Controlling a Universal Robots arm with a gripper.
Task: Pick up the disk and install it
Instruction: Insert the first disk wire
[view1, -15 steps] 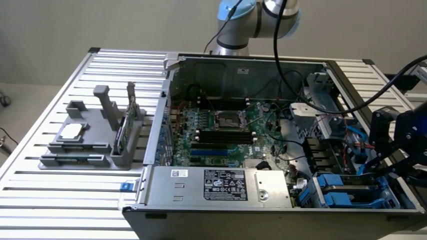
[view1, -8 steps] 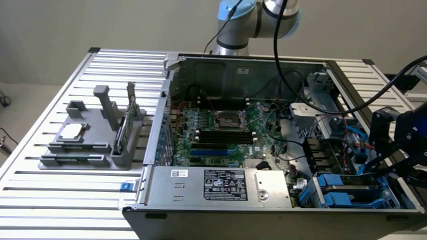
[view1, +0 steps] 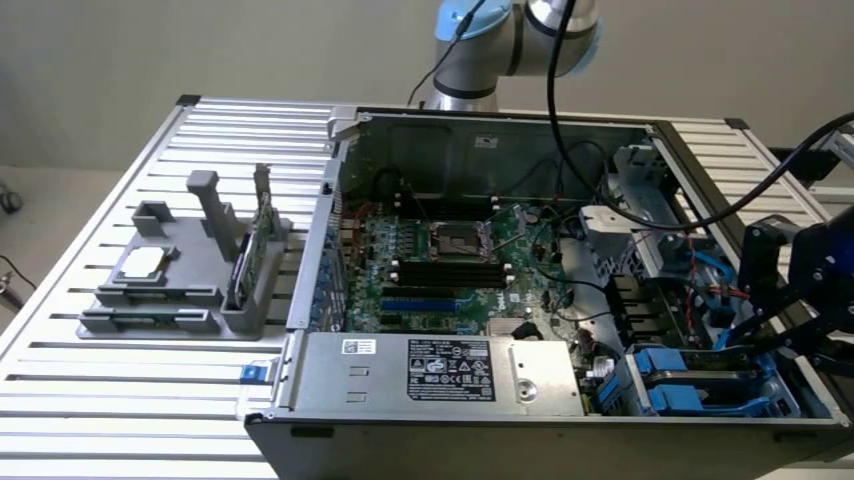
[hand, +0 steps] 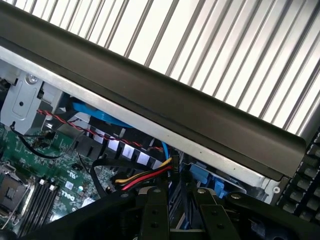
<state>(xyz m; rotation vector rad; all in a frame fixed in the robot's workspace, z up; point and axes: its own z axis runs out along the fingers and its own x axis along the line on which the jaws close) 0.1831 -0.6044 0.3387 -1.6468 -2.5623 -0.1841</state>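
Disk (view1: 697, 382) with blue side rails and a dark grey top stands on edge in a bay of the computer case (view1: 534, 445), beside the power supply (view1: 441, 370), just under my jaws; whether they grip it, I cannot tell.

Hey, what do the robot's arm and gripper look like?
The arm is silver-grey tubing with rounded joints and light blue caps, and a black cable trails from it. The gripper is black, built of jointed bars with small silver screws.
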